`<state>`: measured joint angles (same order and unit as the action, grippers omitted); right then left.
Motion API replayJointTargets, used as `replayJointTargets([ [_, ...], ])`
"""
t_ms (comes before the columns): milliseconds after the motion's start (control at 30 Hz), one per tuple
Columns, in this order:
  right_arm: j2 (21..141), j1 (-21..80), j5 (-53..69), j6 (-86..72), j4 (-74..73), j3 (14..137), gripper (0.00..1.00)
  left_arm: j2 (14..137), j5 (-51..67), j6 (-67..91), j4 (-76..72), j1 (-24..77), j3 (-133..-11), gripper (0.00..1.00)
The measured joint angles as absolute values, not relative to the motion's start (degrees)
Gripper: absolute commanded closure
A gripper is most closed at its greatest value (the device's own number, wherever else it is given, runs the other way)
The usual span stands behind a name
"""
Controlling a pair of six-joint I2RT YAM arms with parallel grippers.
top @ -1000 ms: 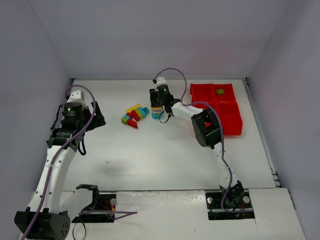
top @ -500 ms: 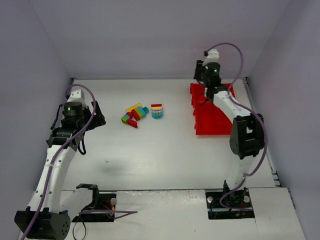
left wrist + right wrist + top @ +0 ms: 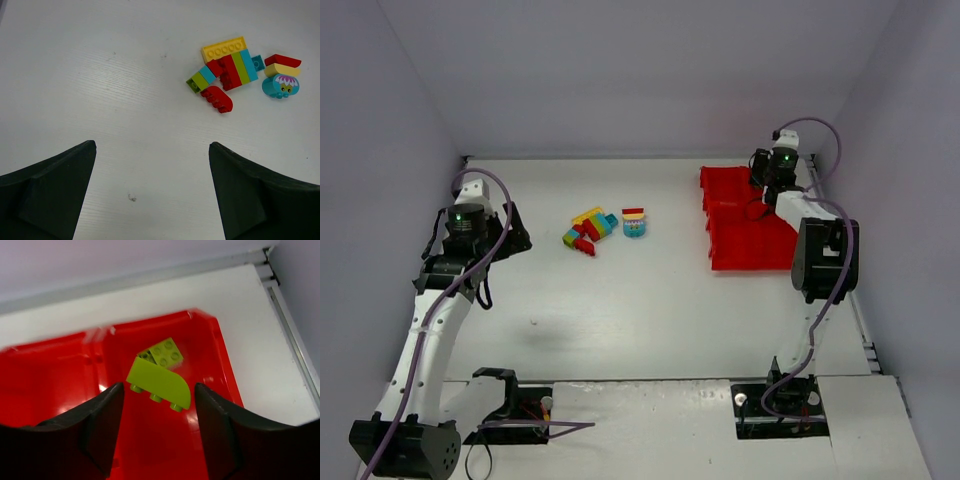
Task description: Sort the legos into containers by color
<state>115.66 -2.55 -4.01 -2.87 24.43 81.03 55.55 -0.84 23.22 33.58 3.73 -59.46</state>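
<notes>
holding one green lego (image 3: 165,352): red tray (image 3: 216,356)

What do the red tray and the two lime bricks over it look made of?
Red tray: likely moulded plastic with a glossy finish, going by the bright highlights on its floor and dividers. Curved lime brick: hard plastic with a smooth satin finish, even colour and crisp moulded studs. Square lime brick: same look, with studs on top. The exact polymer can't be told.

Laboratory robot test cell: a white table (image 3: 650,300) is enclosed behind and beside by plain grey walls (image 3: 620,70).
</notes>
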Motion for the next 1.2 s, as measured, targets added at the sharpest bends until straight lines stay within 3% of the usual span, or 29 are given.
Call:
replayJointTargets([
  [67, 117.1, -2.8, -3.8, -3.0, 23.6, 81.0, 0.29, 55.7, -0.8, 23.2, 33.6, 3.7, -59.5, 0.12],
  [267, 117.9, -3.1, -3.2, -3.3, 22.0, 81.0, 0.23, 55.8, -0.8, 23.2, 33.6, 3.7, -59.5, 0.12],
  [533, 109.4, 0.6, 0.3, -3.6, 21.5, 74.8, 0.27, 55.8, -0.8, 23.2, 33.6, 3.7, -59.5, 0.12],
  [800, 94.4, 19.5, 8.9, -3.6, 23.3, 68.8, 0.32, 55.7, -0.8, 23.2, 33.6, 3.7, -59.5, 0.12],
  [967, 96.1, 30.9, 13.6, -2.9, 23.8, 68.4, 0.33, 55.7, -0.8, 23.2, 33.6, 3.7, -59.5, 0.12],
  [1200, 109.3, 41.0, 17.5, 0.5, 21.6, 74.0, 0.32, 55.7, -0.8, 23.2, 33.6, 3.7, -59.5, 0.12],
])
